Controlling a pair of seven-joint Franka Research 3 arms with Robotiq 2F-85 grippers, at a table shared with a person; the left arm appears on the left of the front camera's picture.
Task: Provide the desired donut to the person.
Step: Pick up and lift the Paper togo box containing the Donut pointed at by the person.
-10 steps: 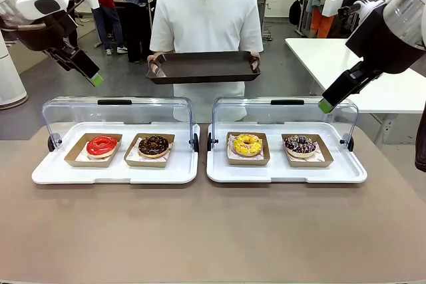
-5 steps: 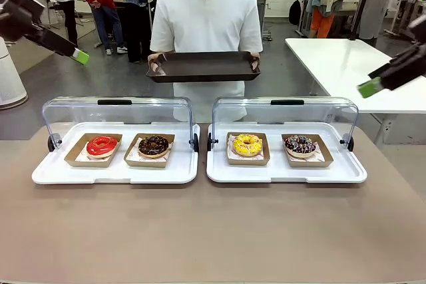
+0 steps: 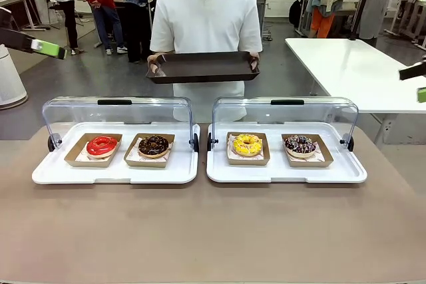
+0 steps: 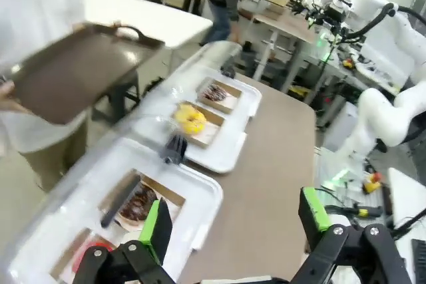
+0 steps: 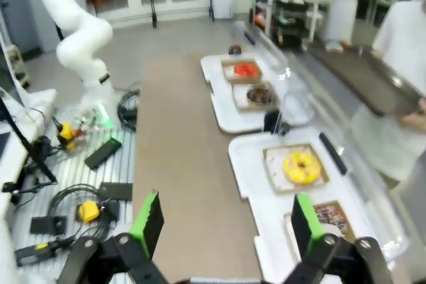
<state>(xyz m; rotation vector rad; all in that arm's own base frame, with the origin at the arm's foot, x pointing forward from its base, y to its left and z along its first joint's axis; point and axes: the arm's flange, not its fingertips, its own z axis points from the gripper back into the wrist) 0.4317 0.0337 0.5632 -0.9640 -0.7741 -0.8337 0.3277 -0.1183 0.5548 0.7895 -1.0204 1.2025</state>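
The red donut (image 3: 101, 145) and chocolate donut (image 3: 154, 144) lie in the left white case (image 3: 113, 176). The yellow donut (image 3: 247, 143) and sprinkled donut (image 3: 299, 143) lie in the right white case (image 3: 286, 176). Each sits in its own brown paper tray, and both clear lids are tipped back. The cases stand side by side on the table (image 3: 213, 231). At twelve o'clock beyond them the person (image 3: 206, 18) holds a dark tray (image 3: 203, 68) level. The left gripper (image 4: 236, 221) hangs high at ten o'clock, jaws wide and empty. The right gripper (image 5: 225, 224) – out at three o'clock, by the frame edge – is spread just as wide, holding nothing.
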